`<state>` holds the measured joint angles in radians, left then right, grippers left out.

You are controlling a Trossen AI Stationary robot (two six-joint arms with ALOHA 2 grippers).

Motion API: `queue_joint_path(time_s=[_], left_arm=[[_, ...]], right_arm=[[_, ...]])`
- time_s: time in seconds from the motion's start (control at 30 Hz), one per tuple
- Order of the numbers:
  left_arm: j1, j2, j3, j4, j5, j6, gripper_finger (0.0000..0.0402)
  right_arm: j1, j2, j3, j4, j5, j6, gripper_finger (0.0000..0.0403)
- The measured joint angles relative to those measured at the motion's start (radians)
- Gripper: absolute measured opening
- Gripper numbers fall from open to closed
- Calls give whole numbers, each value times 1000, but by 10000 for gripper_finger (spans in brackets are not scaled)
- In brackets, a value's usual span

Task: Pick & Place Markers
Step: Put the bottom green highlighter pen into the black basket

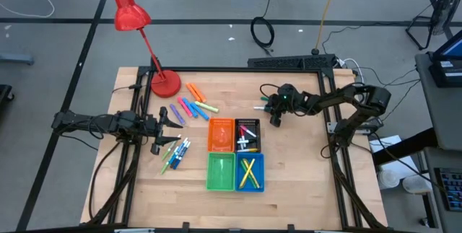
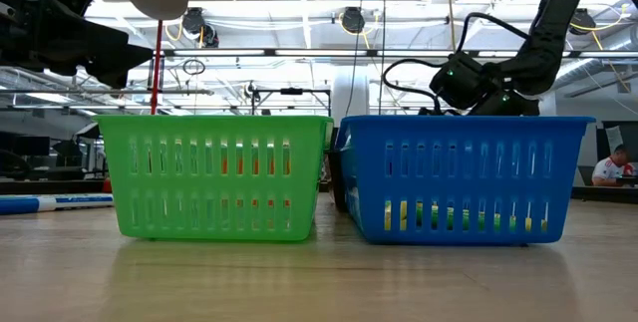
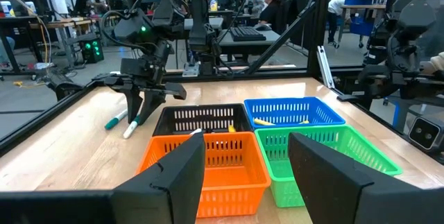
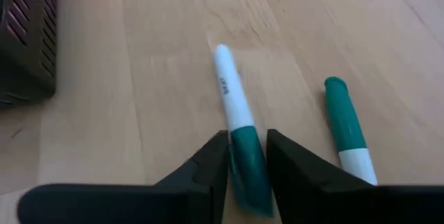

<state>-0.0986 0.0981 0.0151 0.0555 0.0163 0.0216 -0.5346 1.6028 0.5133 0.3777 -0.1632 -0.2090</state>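
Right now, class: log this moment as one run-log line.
right gripper: closing on green-capped marker, on table | second marker: beside | left gripper: open, waiting near bins

Left end effector [image 3: 246,165] fingers spread apart, pointing toward orange bin [image 3: 205,163]. Black bin [image 3: 201,118], blue bin [image 3: 295,113], green bin [image 3: 326,156] alongside. Right end effector [image 3: 142,109] low over two markers [image 3: 123,121] on table [image 3: 62,148].
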Motion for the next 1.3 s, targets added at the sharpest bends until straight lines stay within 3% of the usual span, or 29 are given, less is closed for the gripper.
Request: queue_joint_path(time_s=[0.33,1.3], left_arm=[[0,0,0,0,0,0,212],[0,0,0,0,0,0,212]], right_arm=[[22,0,0,7,5,-42,49],[24,0,-1,-1,2,-47,49]])
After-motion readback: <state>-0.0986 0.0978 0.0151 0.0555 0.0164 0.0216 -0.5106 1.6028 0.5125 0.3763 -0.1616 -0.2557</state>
